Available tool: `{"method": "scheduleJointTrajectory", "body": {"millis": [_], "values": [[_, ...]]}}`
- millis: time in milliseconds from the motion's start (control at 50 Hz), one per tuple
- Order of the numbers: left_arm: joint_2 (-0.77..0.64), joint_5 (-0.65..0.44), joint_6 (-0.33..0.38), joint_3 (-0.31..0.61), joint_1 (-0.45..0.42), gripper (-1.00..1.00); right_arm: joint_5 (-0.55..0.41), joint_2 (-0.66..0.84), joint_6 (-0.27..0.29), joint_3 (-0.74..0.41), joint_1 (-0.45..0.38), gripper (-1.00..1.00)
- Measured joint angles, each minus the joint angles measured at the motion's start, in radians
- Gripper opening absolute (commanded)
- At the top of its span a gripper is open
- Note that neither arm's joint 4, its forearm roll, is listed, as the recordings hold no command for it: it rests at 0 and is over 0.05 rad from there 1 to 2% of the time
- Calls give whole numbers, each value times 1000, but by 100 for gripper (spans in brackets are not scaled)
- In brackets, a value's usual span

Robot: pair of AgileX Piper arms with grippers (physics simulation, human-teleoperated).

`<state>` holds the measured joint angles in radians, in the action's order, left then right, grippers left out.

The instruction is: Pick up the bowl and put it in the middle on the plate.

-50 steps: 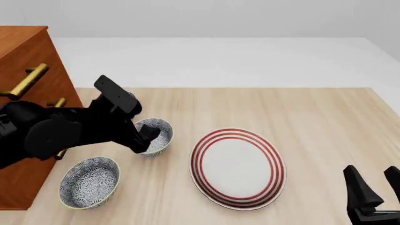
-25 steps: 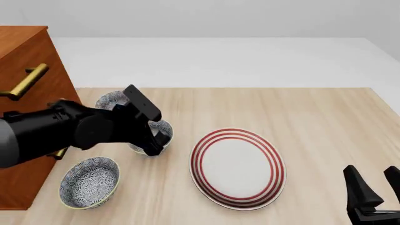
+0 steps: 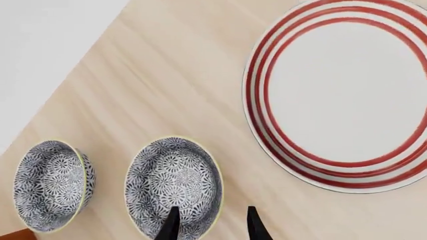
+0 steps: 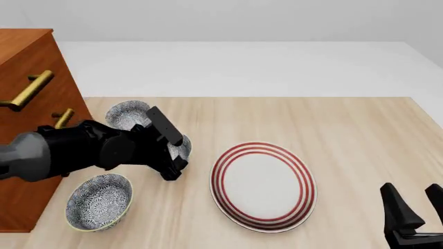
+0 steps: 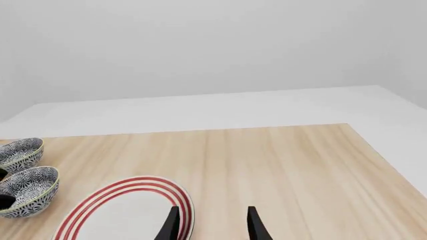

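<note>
Three patterned bowls and one plate point(image 4: 263, 185) sit on the wooden tabletop point(image 4: 346, 135). The plate, white with three red rings, lies near the middle of the tabletop and carries nothing. The bowl point(image 4: 181, 147) stands just to its left, mostly hidden by the left arm in the front view; the left wrist view shows it whole point(image 3: 173, 186), resting on the tabletop apart from the plate point(image 3: 340, 95). A second, similar small bowl point(image 4: 126, 114) stands farther back and to the left, near a wooden cabinet point(image 4: 28, 67) with two brass handles. A third, wider bowl point(image 4: 99, 201) sits nearer the front left.

The left gripper point(image 3: 211, 225) is over the bowl's rim, jaws parted, one tip inside the rim and one outside; contact cannot be told. The right gripper point(image 4: 415, 207) waits at the front right, jaws parted and holding nothing.
</note>
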<state>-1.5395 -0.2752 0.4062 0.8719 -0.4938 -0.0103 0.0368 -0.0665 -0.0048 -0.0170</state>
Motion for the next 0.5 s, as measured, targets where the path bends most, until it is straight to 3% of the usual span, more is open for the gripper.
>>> {"method": "scheduleJointTrajectory", "body": {"millis": [500], "values": [[-85,69,39,-41,11,100,0,0,0,0,0,100]]}}
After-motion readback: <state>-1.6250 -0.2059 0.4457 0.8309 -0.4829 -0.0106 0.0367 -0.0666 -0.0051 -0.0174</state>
